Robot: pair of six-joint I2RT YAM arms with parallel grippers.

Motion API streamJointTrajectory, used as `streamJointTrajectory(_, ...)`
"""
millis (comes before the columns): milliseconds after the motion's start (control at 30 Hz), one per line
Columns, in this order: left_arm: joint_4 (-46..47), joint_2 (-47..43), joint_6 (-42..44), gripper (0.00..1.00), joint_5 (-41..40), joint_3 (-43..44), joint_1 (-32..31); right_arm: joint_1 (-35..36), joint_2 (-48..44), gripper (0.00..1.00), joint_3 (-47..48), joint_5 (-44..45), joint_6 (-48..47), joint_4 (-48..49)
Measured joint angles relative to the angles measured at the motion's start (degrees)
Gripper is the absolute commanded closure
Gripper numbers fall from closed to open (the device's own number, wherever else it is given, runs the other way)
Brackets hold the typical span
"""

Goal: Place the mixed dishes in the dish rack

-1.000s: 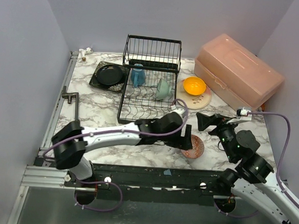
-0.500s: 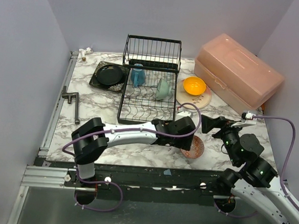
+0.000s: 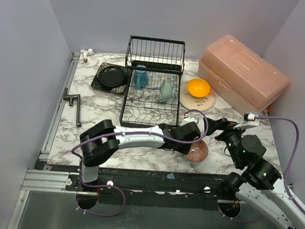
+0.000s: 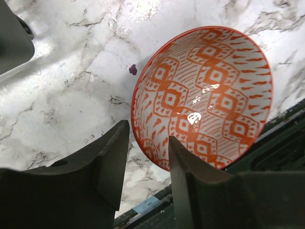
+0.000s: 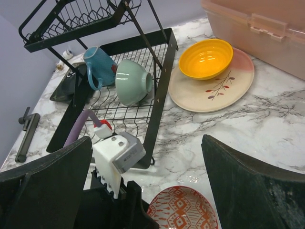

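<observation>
Left gripper (image 4: 147,138): blunt black fingers half-closed astride the rim of the small red-patterned bowl (image 4: 205,95), one inside, one outside. Can't tell if it's pinched. Bowl is glossy, diamond-patterned, on the veined marble table (image 4: 71,71), at 5 o'clock from the black wire dish rack (image 3: 125,97). Right gripper (image 5: 147,160) spread wide, empty.

Lower right of the overhead frame: my left pincer (image 3: 192,147) covers the left side of the small red-patterned bowl (image 3: 202,151); grip unclear.
</observation>
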Motion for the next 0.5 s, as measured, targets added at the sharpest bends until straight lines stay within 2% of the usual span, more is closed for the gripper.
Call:
streamJointTrajectory(233,0.3,3.2,1.4,0.69,0.3,0.2,0.0,0.0,0.2,0.0,0.5,0.6,0.0,-1.9)
streamJointTrajectory(500,2.3,3.0,2.5,0.93,0.2,-0.4,0.1,0.0,0.6,0.0,1.9,0.9,0.0,-2.9)
